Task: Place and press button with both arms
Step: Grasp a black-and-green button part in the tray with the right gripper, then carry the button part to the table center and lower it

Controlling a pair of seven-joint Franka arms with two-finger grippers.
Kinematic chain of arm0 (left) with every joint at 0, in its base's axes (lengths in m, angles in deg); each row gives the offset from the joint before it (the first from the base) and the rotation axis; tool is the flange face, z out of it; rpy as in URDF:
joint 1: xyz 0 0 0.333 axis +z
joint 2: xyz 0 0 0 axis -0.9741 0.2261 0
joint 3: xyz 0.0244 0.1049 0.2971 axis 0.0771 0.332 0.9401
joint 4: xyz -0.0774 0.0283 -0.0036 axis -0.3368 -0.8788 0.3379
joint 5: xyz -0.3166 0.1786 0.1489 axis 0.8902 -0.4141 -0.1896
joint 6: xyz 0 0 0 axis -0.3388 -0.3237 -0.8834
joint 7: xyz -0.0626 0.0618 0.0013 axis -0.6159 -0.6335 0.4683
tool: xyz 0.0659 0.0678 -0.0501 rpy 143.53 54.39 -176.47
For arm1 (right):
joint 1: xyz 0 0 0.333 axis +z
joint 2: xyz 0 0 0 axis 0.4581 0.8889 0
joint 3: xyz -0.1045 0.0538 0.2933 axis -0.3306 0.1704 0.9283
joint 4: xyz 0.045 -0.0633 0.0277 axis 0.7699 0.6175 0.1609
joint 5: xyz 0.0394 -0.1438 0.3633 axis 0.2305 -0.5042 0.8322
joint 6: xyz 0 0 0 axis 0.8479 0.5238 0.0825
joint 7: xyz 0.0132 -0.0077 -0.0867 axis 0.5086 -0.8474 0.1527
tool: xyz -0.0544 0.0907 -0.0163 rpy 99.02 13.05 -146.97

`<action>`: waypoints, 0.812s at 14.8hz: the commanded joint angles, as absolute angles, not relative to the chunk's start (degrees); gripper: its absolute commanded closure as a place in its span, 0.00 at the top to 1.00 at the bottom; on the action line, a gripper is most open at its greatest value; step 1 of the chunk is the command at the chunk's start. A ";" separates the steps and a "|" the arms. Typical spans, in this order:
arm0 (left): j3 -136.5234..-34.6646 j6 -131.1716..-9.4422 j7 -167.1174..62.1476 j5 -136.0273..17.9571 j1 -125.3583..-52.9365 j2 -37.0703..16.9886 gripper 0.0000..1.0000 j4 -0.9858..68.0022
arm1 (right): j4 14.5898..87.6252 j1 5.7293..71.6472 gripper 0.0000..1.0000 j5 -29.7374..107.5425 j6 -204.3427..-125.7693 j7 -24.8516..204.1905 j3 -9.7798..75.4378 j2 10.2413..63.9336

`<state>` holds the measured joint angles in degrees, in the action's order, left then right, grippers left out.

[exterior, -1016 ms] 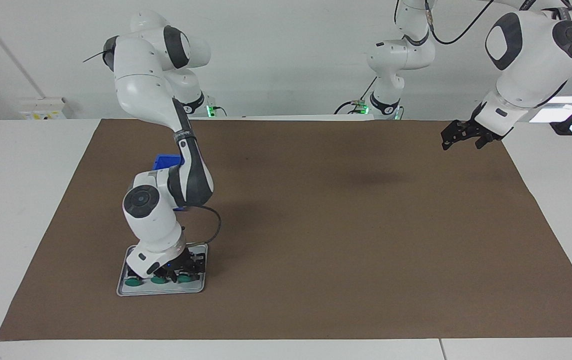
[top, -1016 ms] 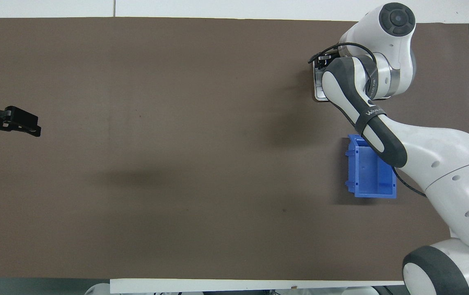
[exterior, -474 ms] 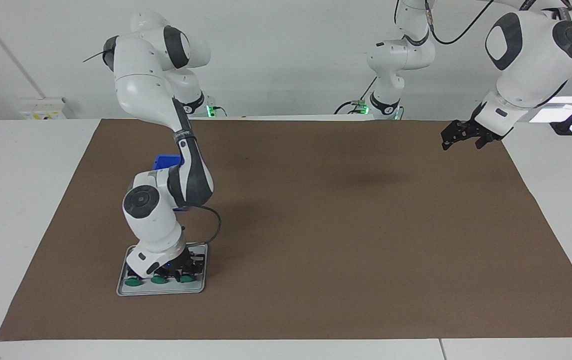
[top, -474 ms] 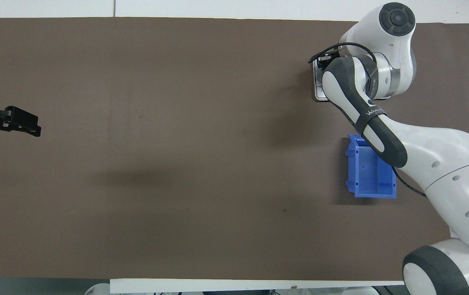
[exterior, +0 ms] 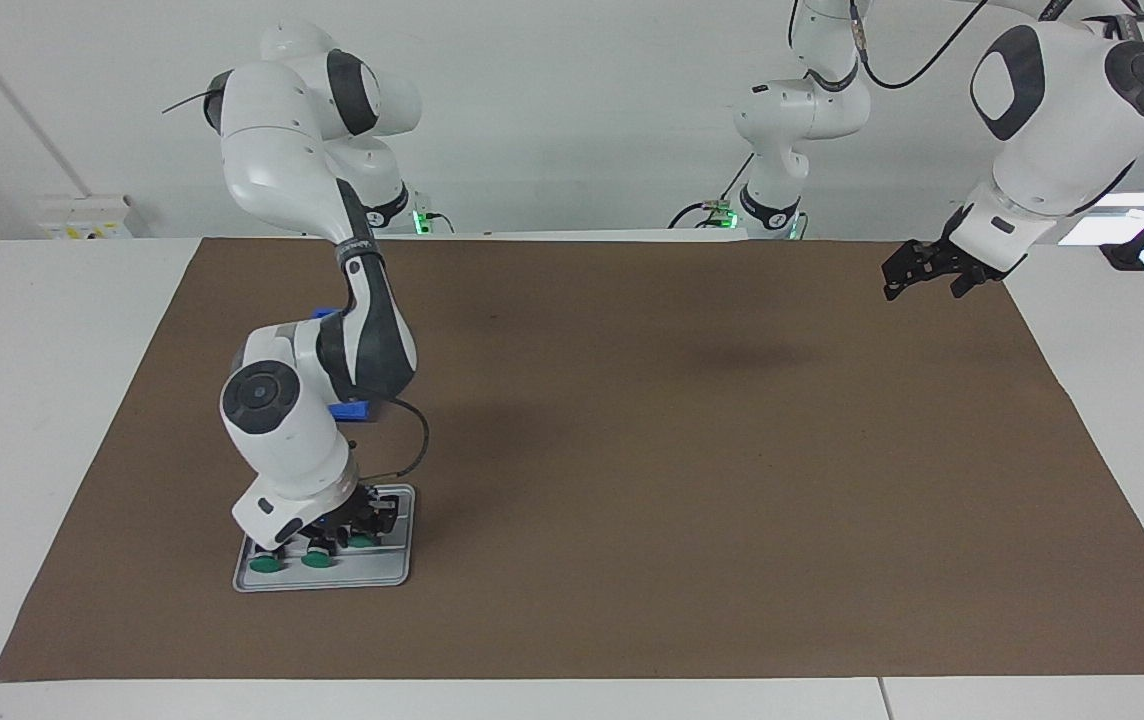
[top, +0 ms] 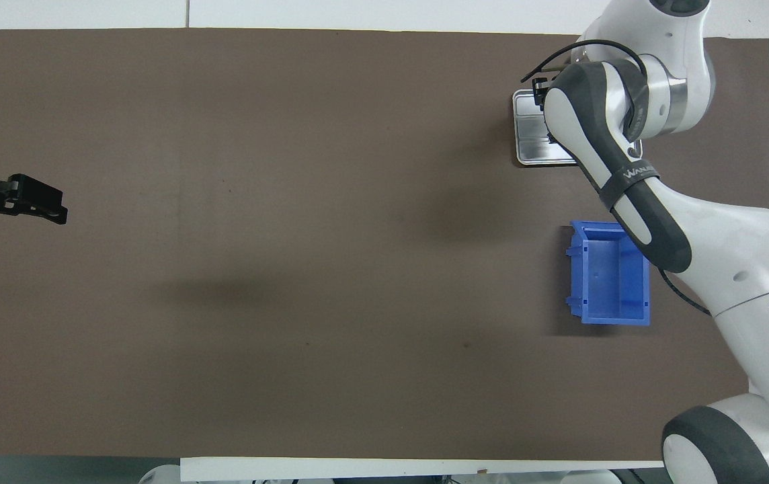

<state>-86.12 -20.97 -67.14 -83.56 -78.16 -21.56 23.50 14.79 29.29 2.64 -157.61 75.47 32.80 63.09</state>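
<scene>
Three buttons at the metal tray (exterior: 324, 582), toward the right arm's end of the table and farther from the robots than the blue bin (top: 610, 275). Two of them (exterior: 265, 563) (exterior: 315, 560) lie side by side along the tray's edge farthest from the robots. The button (exterior: 362, 541) that matters sits right under the right gripper (exterior: 357, 525), its green cap tucked between the black fingers. The fingers look pinched in on it, so I read that as a grasp. The overhead view is no help, since the forearm covers the spot.

Left gripper (exterior: 917, 272) hangs over the mat's edge at the left arm's end, fingers spread, nothing in them. That arm waits.

Risks from here:
- Shallow pinch. The round cap and barrel give the fingers little flat to bite on, so the button could swivel or drop on the lift.
- Neighbour snag. The nearest spare is just beside the gripper, and a sideways exit could drag it or knock it off the tray.
- Tray shift. If a finger catches the rim, the light tray may come up or slide on the brown mat (exterior: 632, 450).
- Bad placement. Set down tilted or on its side, the cap won't face up, and the left arm's press would topple it rather than click it.
- Cable loop by the wrist hangs near the bin and could hook it on the swing.
</scene>
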 commanded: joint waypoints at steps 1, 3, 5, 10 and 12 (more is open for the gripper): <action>-86.08 -21.13 -67.84 -83.12 -77.90 -21.51 1.00 23.01 | 11.95 29.81 0.23 4.69 -153.81 74.29 33.19 61.75; -86.08 -21.13 -67.84 -83.12 -77.90 -21.51 1.00 23.01 | 12.04 30.95 0.23 8.74 -152.49 71.58 32.05 59.81; -86.08 -21.13 -67.84 -83.12 -77.90 -21.51 1.00 23.01 | 12.04 32.79 0.23 8.93 -150.39 66.50 31.78 58.40; -86.08 -21.13 -67.84 -83.03 -77.90 -21.51 1.00 23.01 | 12.04 39.65 0.23 7.87 -150.91 46.55 31.34 57.61; -86.08 -21.13 -67.84 -83.12 -77.90 -21.51 1.00 23.01 | 12.22 40.53 0.23 7.79 -150.47 41.01 31.17 57.52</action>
<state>-86.12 -20.97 -67.14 -83.56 -78.16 -21.56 23.50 12.06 40.38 7.92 -151.02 45.75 31.80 57.82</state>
